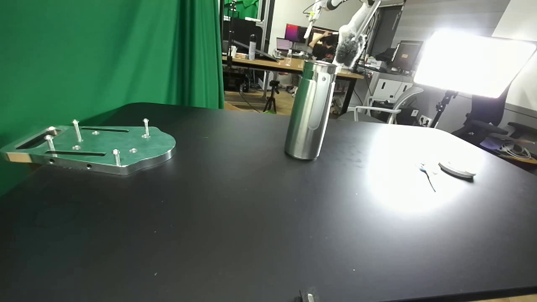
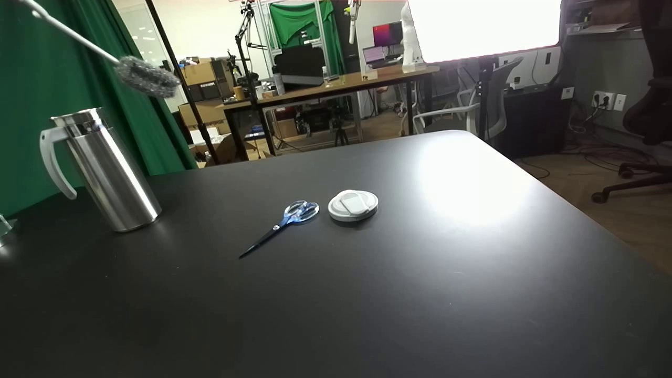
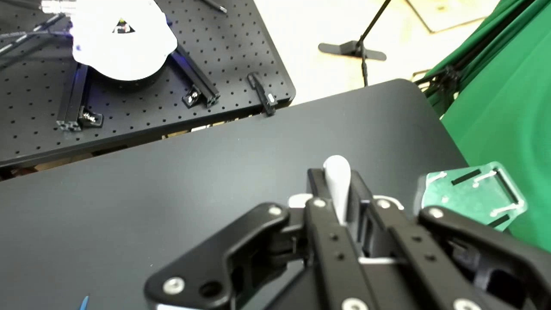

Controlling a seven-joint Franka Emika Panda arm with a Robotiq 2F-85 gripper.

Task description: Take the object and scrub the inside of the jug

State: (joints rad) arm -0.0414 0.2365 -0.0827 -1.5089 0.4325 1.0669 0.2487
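a robot gripper point(image 3: 338, 186) pinches a white-handled brush point(image 2: 124, 66); below the gripper, its fuzzy grey head point(image 2: 149, 78) hangs outside a stainless-steel jug point(image 2: 116, 176).

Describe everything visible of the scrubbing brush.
The brush has a fuzzy, oblong grey head on a slim white handle that looks like plastic. In an exterior view it slants downward, head lowest, the handle's upper end out of the picture. In the wrist view a rounded white end, apparently the handle's, shows between the jaws, which are closed on it. The head hangs in the air near the top of the jug, not touching it; individual bristles cannot be made out.
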